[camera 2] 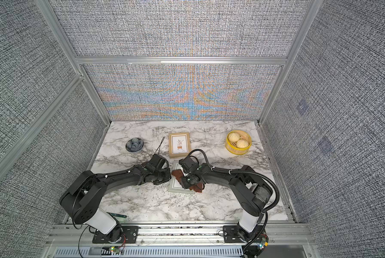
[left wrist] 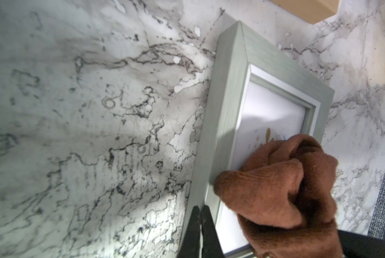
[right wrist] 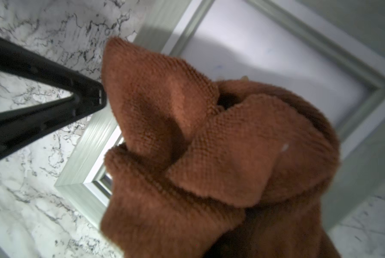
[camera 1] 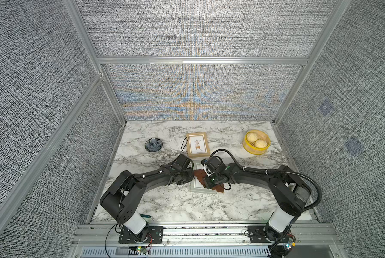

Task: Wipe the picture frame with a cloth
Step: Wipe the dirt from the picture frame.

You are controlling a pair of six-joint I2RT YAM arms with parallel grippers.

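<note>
A grey-green rectangular picture frame (camera 1: 196, 188) with a brushed finish lies flat, glass up, near the middle of the white-and-grey marble counter (camera 1: 164, 201). Its long axis runs roughly 12 to 6 o'clock, the far end tipped slightly toward 1. A reddish-brown fabric cloth (camera 1: 200, 175) is bunched over the glass and spills past the frame's 5 o'clock corner onto the counter.

In both top views the arms hide the tips. The left wrist view supplies them: the left tool (left wrist: 200, 210) has its fingers pressed together on nothing, tips against the frame's 9 o'clock rail. A small gold plant print (left wrist: 267, 134) shows beside the cloth. The right wrist view shows the cloth's nubby weave burying the fingers of the right tool (camera 1: 210, 183), which is clamped on the bunch.

The top views show the neighbours: a tan wooden picture frame (camera 1: 198, 144) just beyond at 12 o'clock, a blue-grey flower-shaped dish (camera 1: 153, 144) at 10, and a yellow-rimmed bamboo steamer (camera 1: 245, 143) with two pale buns (camera 1: 252, 136) well apart at 2. Bare counter lies open from 5 round to 8 o'clock.
</note>
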